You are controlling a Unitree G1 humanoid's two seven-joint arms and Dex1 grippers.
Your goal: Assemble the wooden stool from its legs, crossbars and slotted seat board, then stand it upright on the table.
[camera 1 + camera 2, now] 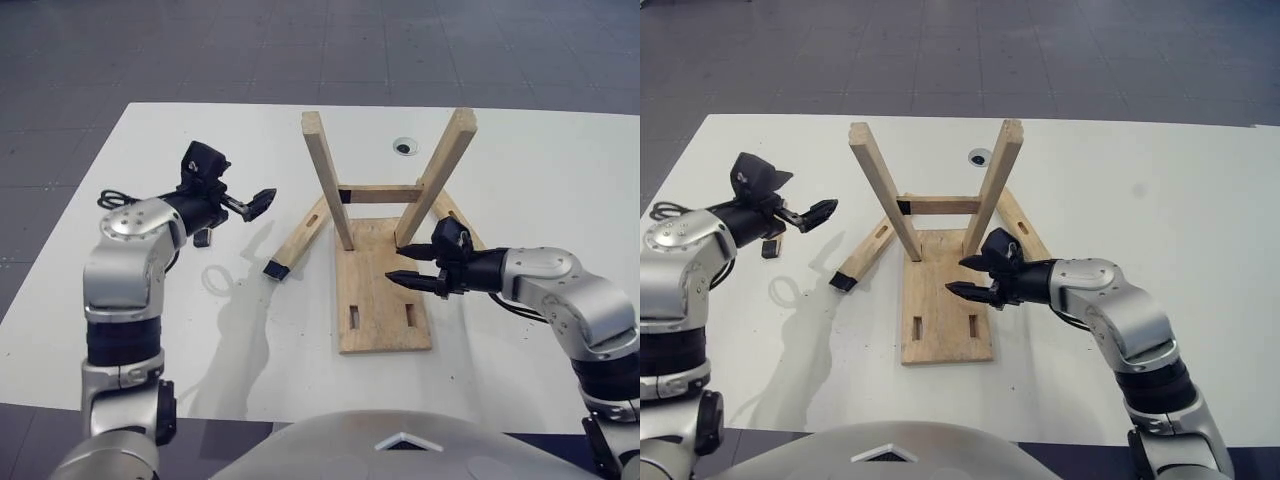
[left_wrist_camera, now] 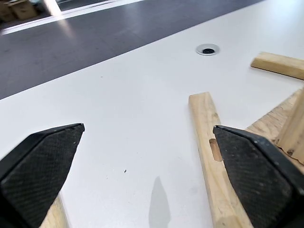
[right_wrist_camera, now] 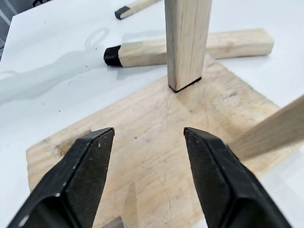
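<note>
I have the seat board (image 1: 385, 300) lying flat on the white table (image 1: 540, 160), roughly in the middle, its two near slots (image 1: 355, 317) open toward me. Two legs stand up from its far end and splay apart as they rise, the left upright leg (image 1: 327, 175) and the right upright leg (image 1: 437, 175), joined partway up by a short crossbar (image 1: 380, 194). Two more pieces lie flat on the table by the board's far corners: a slotted leg with a black cap (image 1: 300, 238) angling out to the left, and another loose leg (image 1: 1025, 228) angling out behind the right upright. My right claw (image 1: 395, 264) hangs just above the board's right side, near the foot of the right upright, its fingers spread with nothing between them; from that wrist I see the bare board grain under the black pads (image 3: 90, 166). My left claw (image 1: 260, 203) hovers over bare table just left of the capped leg, also spread wide and holding nothing. A wooden piece with a black end (image 1: 202, 238) lies on the table beneath that arm, and a round cable hole (image 1: 403, 147) sits in the tabletop beyond the stool.
</note>
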